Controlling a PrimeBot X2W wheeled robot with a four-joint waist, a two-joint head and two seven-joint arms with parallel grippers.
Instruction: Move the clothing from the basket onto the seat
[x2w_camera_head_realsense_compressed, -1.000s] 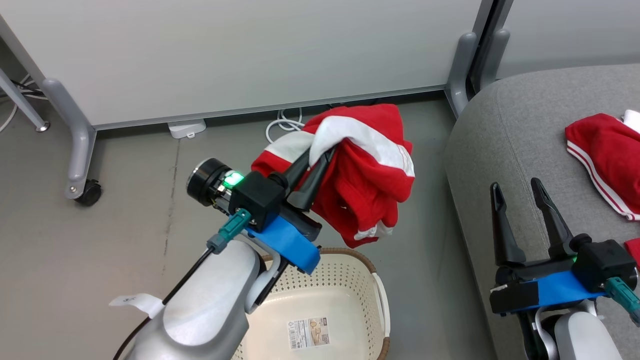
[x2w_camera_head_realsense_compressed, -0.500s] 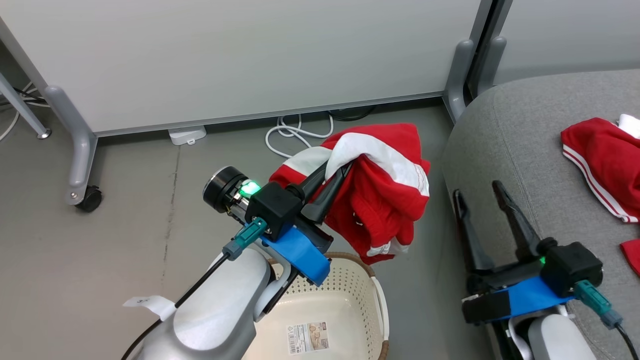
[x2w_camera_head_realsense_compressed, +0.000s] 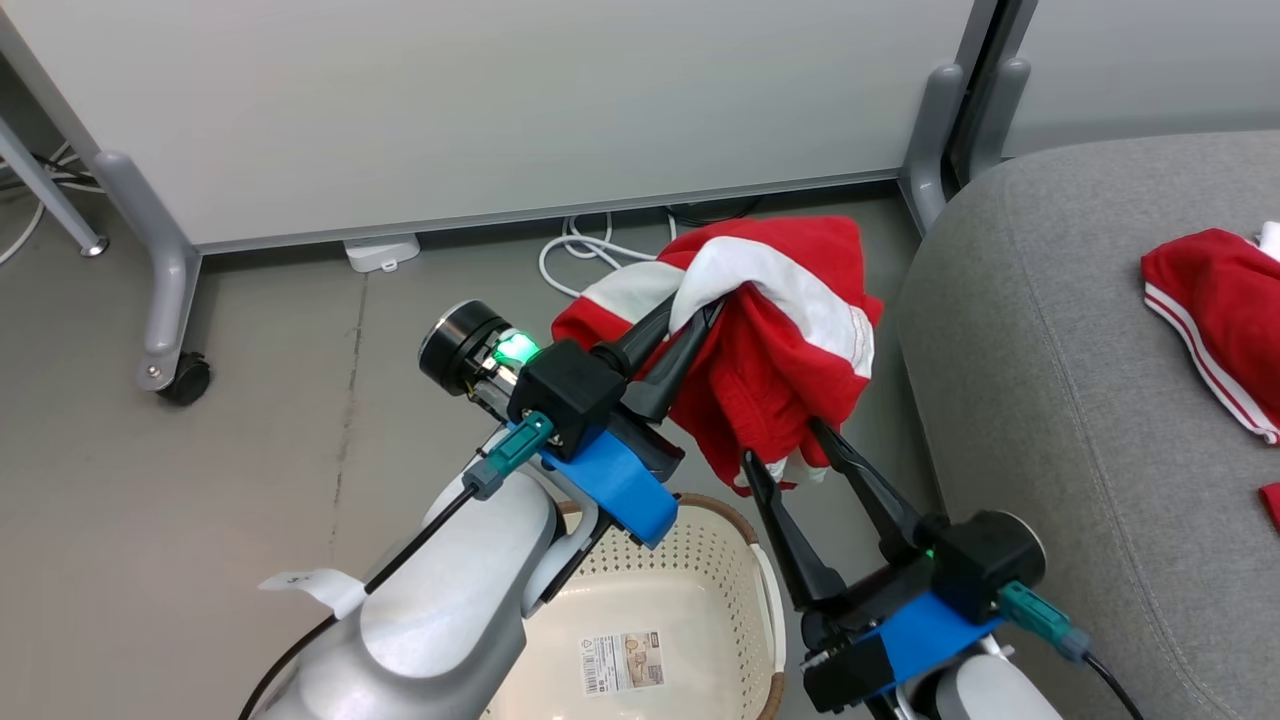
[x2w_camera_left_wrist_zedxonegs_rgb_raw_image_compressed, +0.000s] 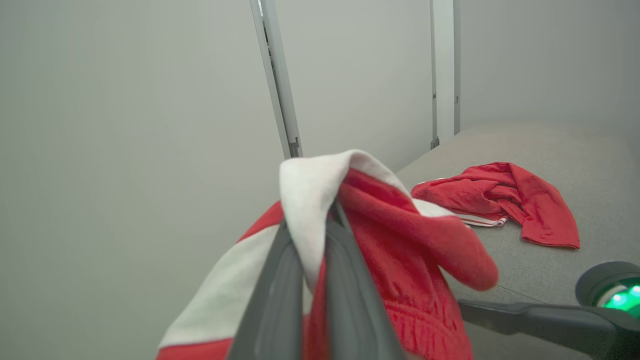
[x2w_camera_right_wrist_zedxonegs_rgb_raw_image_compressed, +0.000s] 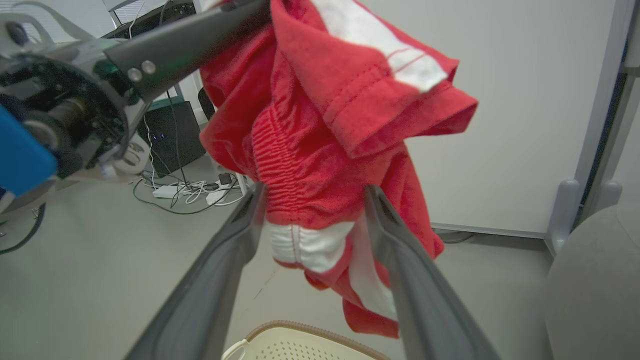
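The grey seat (x2w_camera_head_realsense_compressed: 1080, 380) filled the right side of the head view, its rounded edge curving toward the lower right. A white partition panel (x2w_camera_head_realsense_compressed: 500, 100) on grey legs spanned the top of the frame above a grey floor (x2w_camera_head_realsense_compressed: 250, 470). The cream basket (x2w_camera_head_realsense_compressed: 700, 560), brown-rimmed and perforated, stood on the floor at bottom centre, left of the seat. It was partly hidden by the robot's pale left forearm. One red garment with white stripes, the held garment (x2w_camera_head_realsense_compressed: 790, 340), hung in mid-air at centre frame, above the basket's far rim and left of the seat, clear of both. A second garment (x2w_camera_head_realsense_compressed: 1210, 300) lay crumpled on the seat at the right edge. The left end effector (x2w_camera_head_realsense_compressed: 700, 303), reaching up from the lower left, had its two dark fingers closed tight on the held garment's white band, bearing the cloth's whole weight. The right end effector (x2w_camera_head_realsense_compressed: 782, 442) rose from the lower right with its fingers spread wide, one on either side of the garment's dangling white-trimmed hem. Whether they touched the fabric could not be told. A label sticker (x2w_camera_head_realsense_compressed: 620, 662) showed on the basket's bare bottom. A white cable (x2w_camera_head_realsense_compressed: 565, 262) coiled on the floor below the panel, and a black caster (x2w_camera_head_realsense_compressed: 185, 378) sat at the left.
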